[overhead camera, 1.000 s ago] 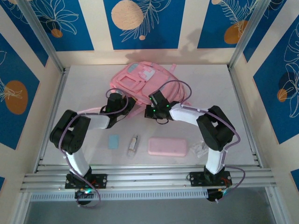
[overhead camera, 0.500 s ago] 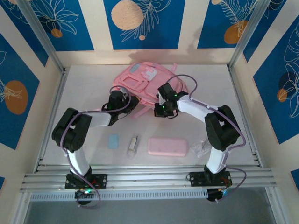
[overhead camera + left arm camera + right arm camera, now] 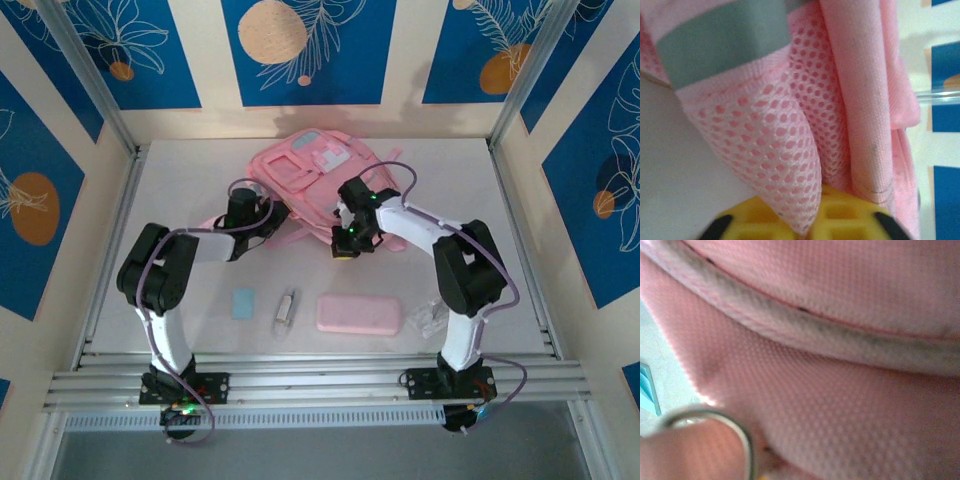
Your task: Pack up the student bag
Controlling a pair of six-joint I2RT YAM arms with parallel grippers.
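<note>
Student bag (image 3: 312, 165) still near far table (image 3: 180, 190) edge; my grippers either side.

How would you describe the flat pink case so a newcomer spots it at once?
On the white table, look near the front edge, right of the middle. The flat pink case lies there, between a small slim item and a crumpled clear wrapper. Unlike the big pink student bag farther back, it is a plain rounded rectangle without straps.

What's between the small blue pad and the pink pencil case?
One slim whitish item, lying apart from both the blue pad and the pencil case, in the top external view.
</note>
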